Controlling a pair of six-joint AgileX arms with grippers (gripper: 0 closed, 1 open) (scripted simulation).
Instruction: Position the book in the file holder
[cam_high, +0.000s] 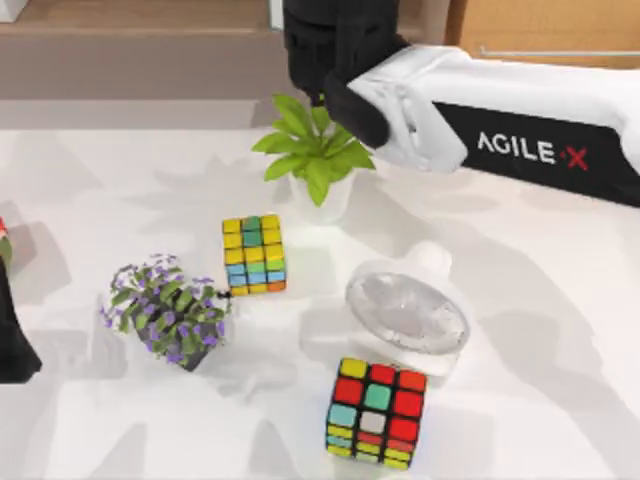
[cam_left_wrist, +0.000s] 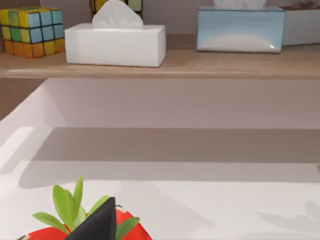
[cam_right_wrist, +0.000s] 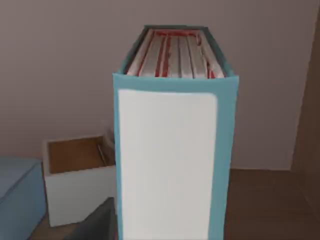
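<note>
Apparently the right arm (cam_high: 480, 130) reached to the far edge of the table, its wrist beyond the green potted plant (cam_high: 315, 160). Directly ahead of its gripper stood a teal file holder (cam_right_wrist: 172, 160), upright on a wooden shelf, with red-edged book pages (cam_right_wrist: 172, 52) showing in its open top; the book seemed already seated inside, probably upright so it would not tip. Whether that gripper was apart or together could not be told. A white open box (cam_right_wrist: 77, 175) sat beside the holder. The left gripper (cam_left_wrist: 95, 225) idled low by a strawberry-like object (cam_left_wrist: 50, 234), its state also unclear. Two cubes, a flowering pot and a glass dish lay well behind the right gripper.
</note>
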